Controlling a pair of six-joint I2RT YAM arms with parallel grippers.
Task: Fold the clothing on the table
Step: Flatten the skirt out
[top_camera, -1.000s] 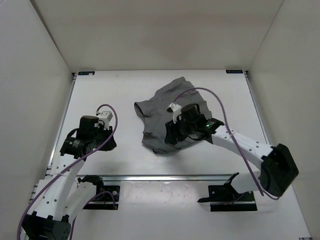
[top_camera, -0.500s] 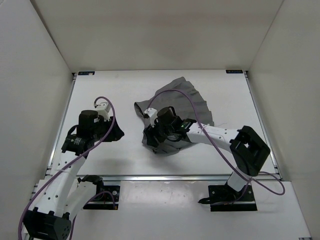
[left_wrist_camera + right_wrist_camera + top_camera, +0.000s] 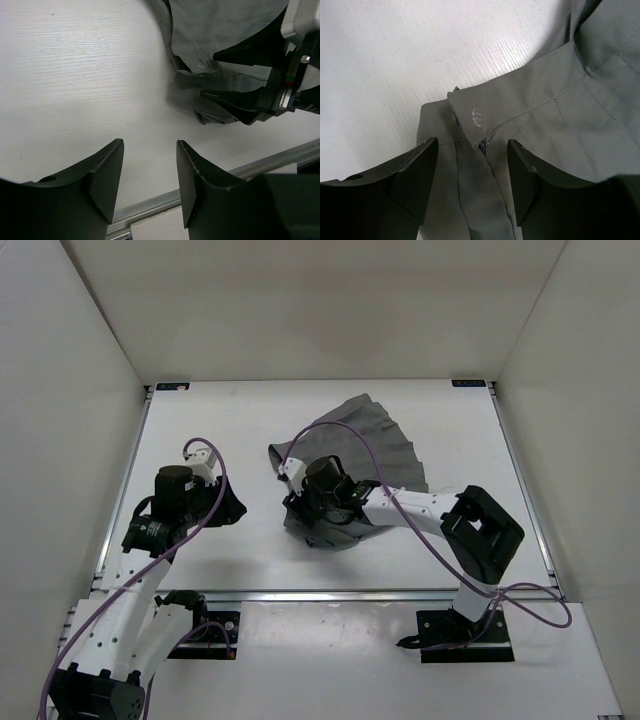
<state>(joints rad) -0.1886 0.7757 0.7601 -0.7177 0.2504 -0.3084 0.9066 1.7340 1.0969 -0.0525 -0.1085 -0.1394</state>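
Pleated grey skirt (image 3: pixel 372 436) crumpled mid-table (image 3: pixel 220 420). R gripper (image 3: pixel 472 145) jaws apart over buttoned waistband corner, holding nothing; L gripper (image 3: pixel 150 144) open, empty, nearby. Risk: R pinches one layer only, fold drags crooked

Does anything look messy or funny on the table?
Yes. The dark grey pleated fabric garment lies crumpled on the flat white table, with its near end bunched in a heap instead of spread flat. Nothing looks torn or spilled.

Left gripper (image 3: pixel 149 150) jaws parted, pointing right; right arm (image 3: pixel 420 508) stretched left (elbow folded), right gripper (image 3: pixel 472 145) jaws parted.
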